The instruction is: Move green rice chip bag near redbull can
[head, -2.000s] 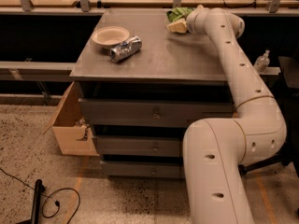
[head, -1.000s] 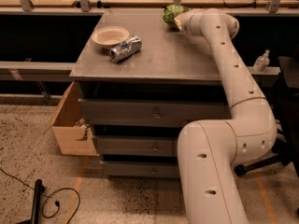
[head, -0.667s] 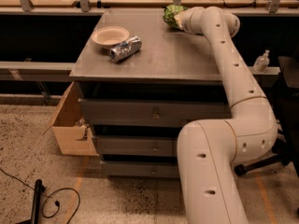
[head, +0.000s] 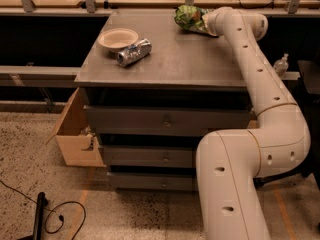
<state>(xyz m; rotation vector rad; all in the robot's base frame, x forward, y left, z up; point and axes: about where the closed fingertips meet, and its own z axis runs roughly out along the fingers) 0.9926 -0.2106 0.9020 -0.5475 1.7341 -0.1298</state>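
The carrying step was judged not to be in hand. The gripper [head: 205,22] was seen at the far right corner of the metal drawer cabinet [head: 165,120], set against the green rice chip bag [head: 187,17]. Whether the bag was clamped could not be told, the grip being hidden behind the wrist. The bag was found at that far corner, well apart from the redbull can [head: 134,52], which lay on its side on the left part of the top, just beside the cream bowl [head: 118,38]. For the next move, a drawing back of the gripper to the right would be called for, with the bag left where it lay and the can not knocked into rolling. The bag was seen as crumpled, glossy bright-green foil with pale print.
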